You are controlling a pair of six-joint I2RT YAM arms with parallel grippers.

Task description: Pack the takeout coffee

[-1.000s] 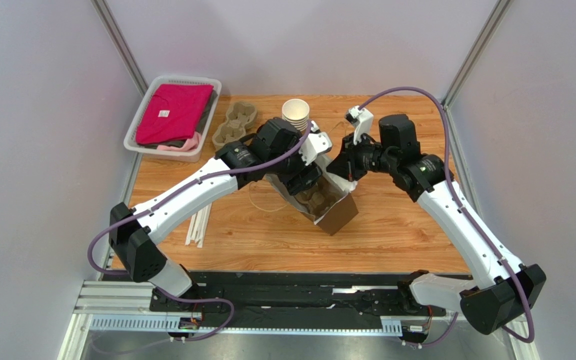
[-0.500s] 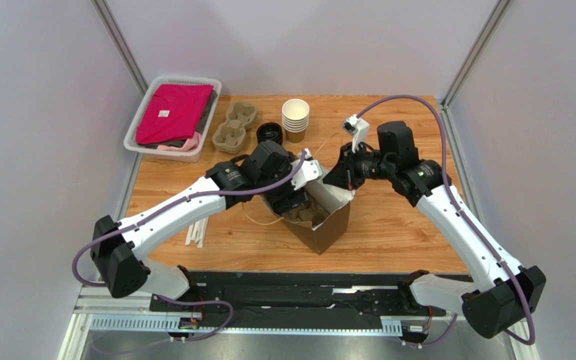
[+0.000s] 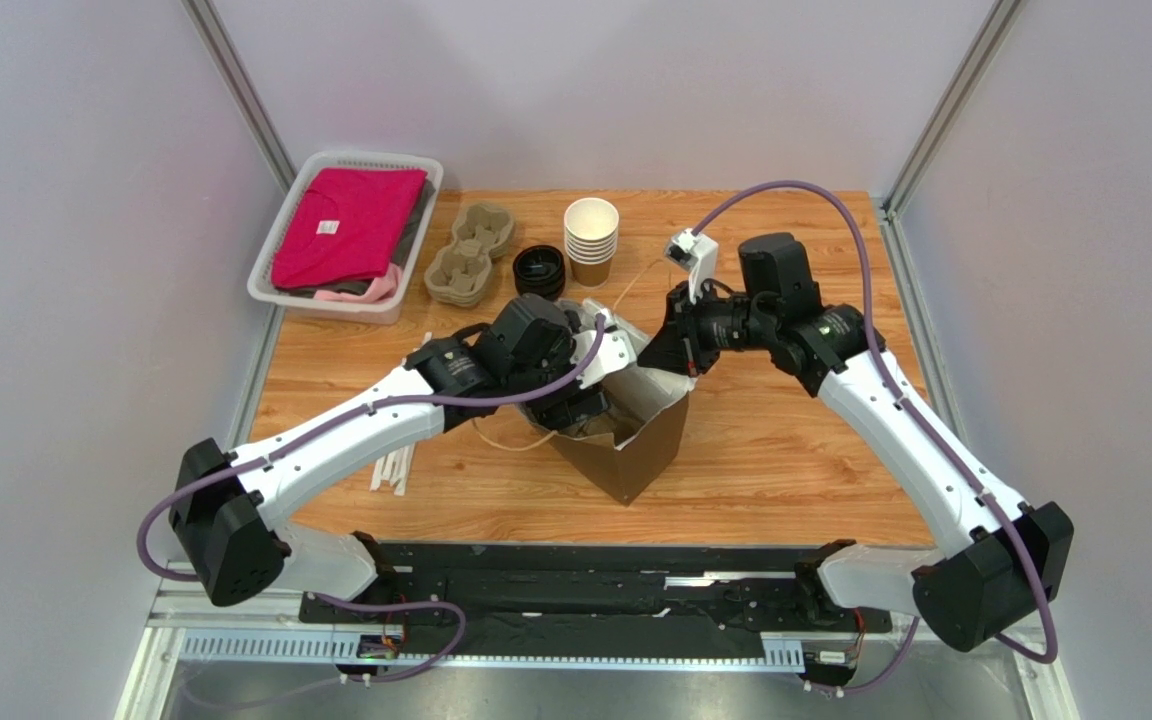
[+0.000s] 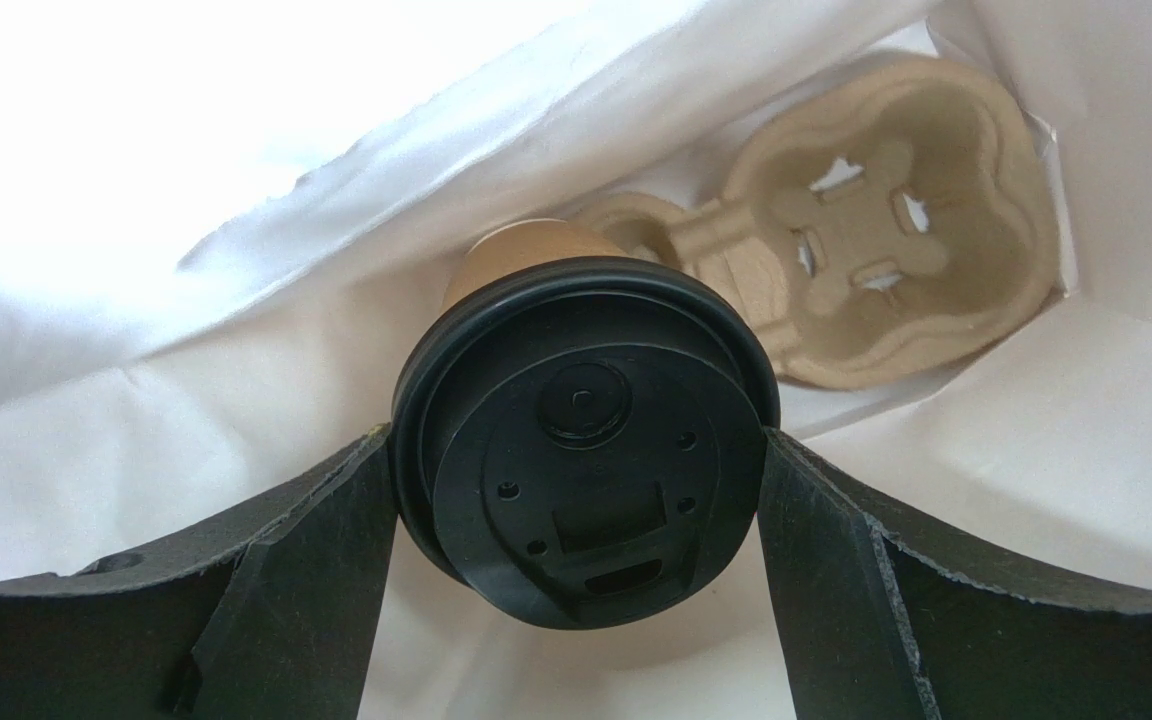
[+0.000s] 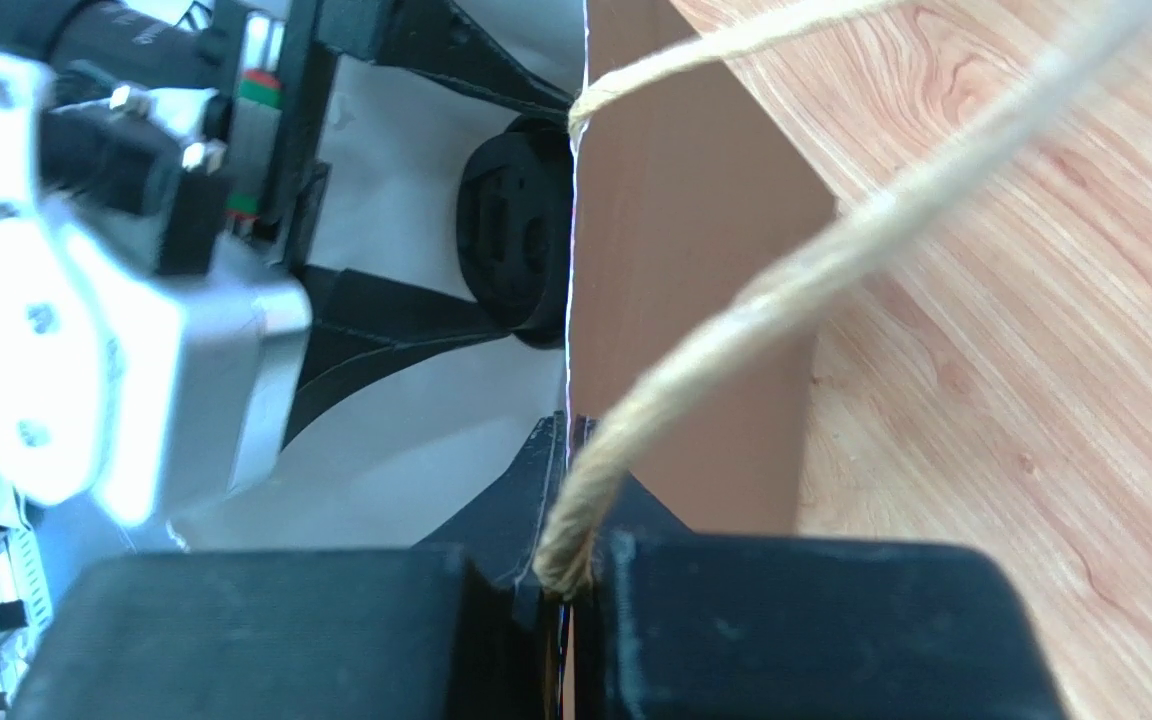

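1. Takeout coffee point(image 4: 582, 405): found low inside the paper bag point(image 3: 630, 450), black lid toward the wrist camera, clamped across the lid by the left gripper point(image 4: 575, 458), fingers wide apart yet touching both sides.
2. Within the last second: swung the bag from tipped over to nearly upright, slid it a little toward the table's point(image 3: 793, 480) near edge, drew the left arm back with it.
3. Right gripper point(image 5: 567, 585): pressed together on the bag's rim and twine handle point(image 5: 778, 300), holding the mouth open.
4. Judged: cup close beside the pulp carrier point(image 4: 883, 225) at the bag's bottom; seating and release not yet done.
5. Room: white bag walls close round both fingers, a straight exit through the mouth likely the only free way; loose lids point(image 3: 539, 270) and cup stack point(image 3: 591, 233) well apart at the far edge.
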